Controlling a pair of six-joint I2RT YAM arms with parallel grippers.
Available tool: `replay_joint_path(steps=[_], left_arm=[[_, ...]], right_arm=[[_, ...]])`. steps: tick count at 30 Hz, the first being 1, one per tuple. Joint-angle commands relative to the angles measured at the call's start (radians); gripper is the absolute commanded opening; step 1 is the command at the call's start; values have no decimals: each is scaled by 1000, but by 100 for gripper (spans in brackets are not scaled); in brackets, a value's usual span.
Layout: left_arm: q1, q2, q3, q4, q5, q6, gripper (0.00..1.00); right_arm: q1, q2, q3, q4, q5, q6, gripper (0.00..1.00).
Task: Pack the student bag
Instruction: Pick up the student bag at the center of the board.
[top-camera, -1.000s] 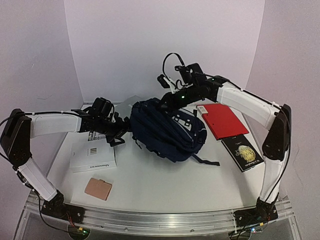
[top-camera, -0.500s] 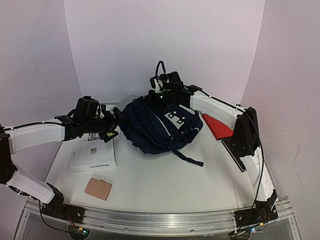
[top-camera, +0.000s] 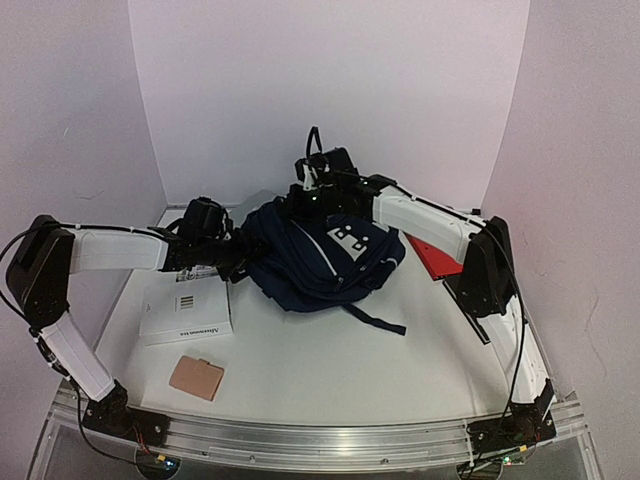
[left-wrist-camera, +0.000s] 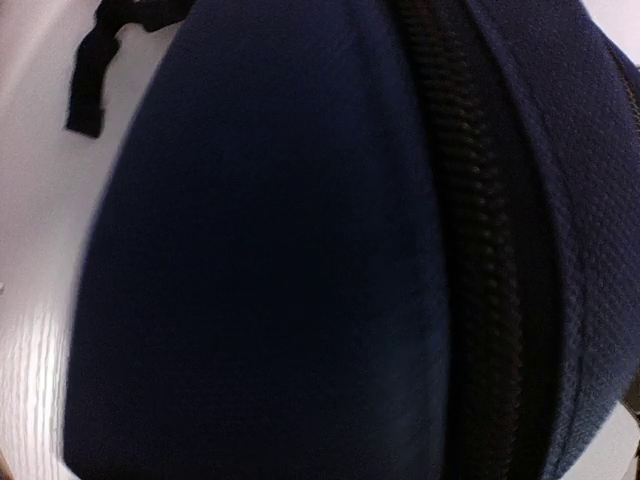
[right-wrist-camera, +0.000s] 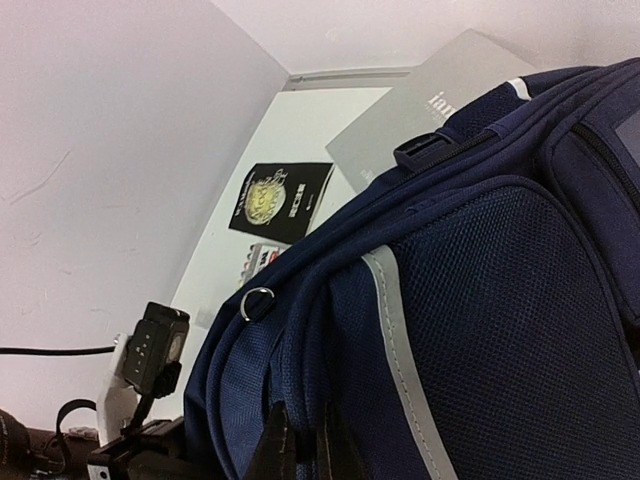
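Right pincer (right-wrist-camera: 298, 445) looks almost closed and seems to pinch the student bag (top-camera: 325, 262) at its top back side. Left pincer (top-camera: 238, 262) touches the bag's left end; it looks open, but its exact gap cannot be told. The bag lies mid-counter (top-camera: 300, 370) near the back edge, its long side running left to right between both arms.

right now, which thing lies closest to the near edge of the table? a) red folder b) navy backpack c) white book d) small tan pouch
d: the small tan pouch lies in front of the white book, nearer the arm bases than the navy backpack.
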Motion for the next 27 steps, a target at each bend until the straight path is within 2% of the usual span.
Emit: replay_joint_path(steps=[1, 3, 5, 6, 7, 10, 13, 17, 20, 27], left_arm=[[-4, 20, 87, 31, 50, 40, 36], [-4, -10, 116, -18, 42, 68, 20], [-2, -46, 166, -100, 30, 106, 4], [0, -70, 186, -146, 28, 126, 0], [7, -87, 202, -168, 35, 135, 0], [32, -119, 243, -215, 86, 164, 0], [58, -114, 321, -302, 134, 217, 0], [87, -91, 385, -315, 223, 233, 0], [91, -61, 452, -338, 281, 251, 0], [92, -19, 562, -376, 338, 277, 0]], right_arm=[[1, -74, 49, 190, -38, 22, 0], [-13, -98, 11, 189, -52, -5, 13], [-36, -133, -39, 188, -75, -34, 40], [-52, -161, -64, 187, -91, -55, 60], [-69, -186, -97, 185, -111, -81, 71], [-121, -289, -229, 175, -183, -195, 89], [-153, -425, -392, 138, -268, -376, 97], [-151, -526, -524, 10, -330, -613, 98], [-133, -515, -523, -100, -283, -728, 98], [-53, -447, -490, -177, -223, -803, 98]])
